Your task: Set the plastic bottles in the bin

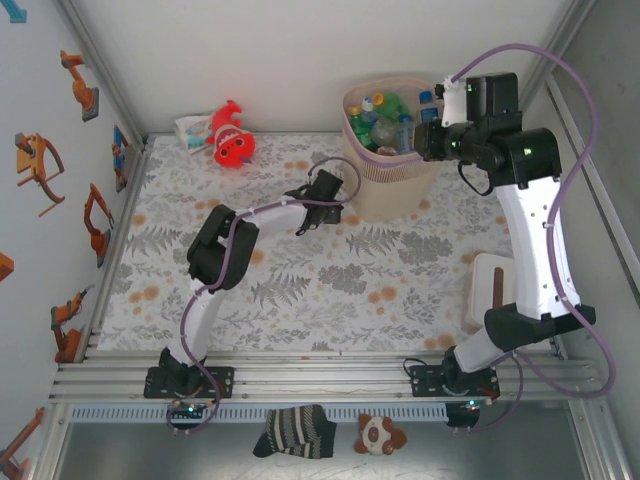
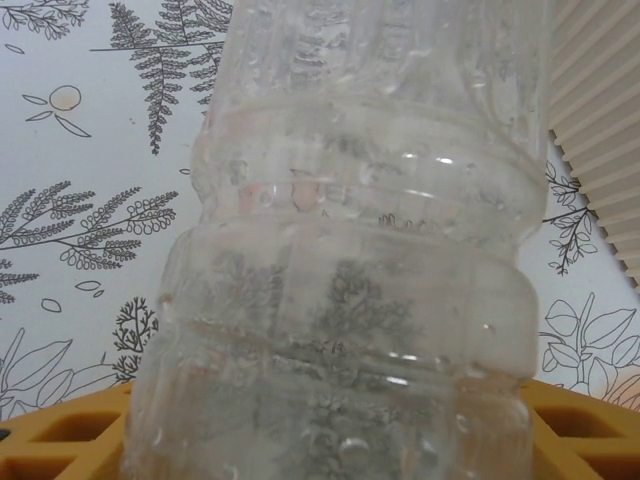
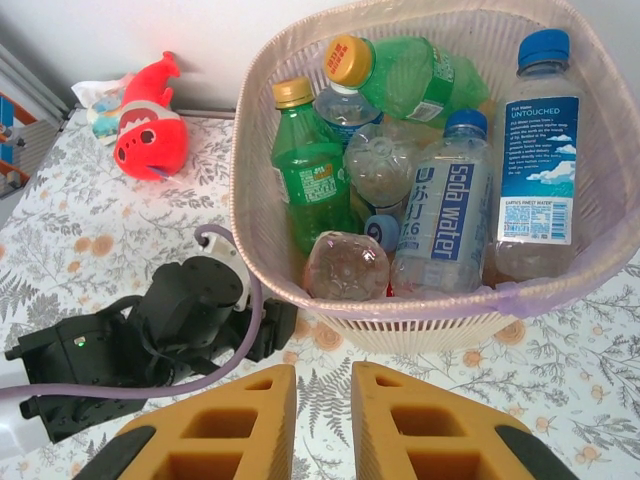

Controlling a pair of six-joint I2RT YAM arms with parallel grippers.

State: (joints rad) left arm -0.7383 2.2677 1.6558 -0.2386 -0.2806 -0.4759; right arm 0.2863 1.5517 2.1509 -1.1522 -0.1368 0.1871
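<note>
Bin (image 1: 385, 195) upright on fern-print table (image 1: 300, 290), packed with plastic bottles (image 3: 440, 225): green, clear and blue-labelled, lying at mixed angles. Right gripper (image 3: 323, 378) hangs just outside the bin's right rim, fingers slightly apart, nothing between them. Left gripper (image 1: 328, 188) sits low, just beside the bin's left wall, with a clear bottle (image 2: 350, 300) between its yellow fingers (image 2: 70, 440); cannot tell whether they pinch it.
</note>
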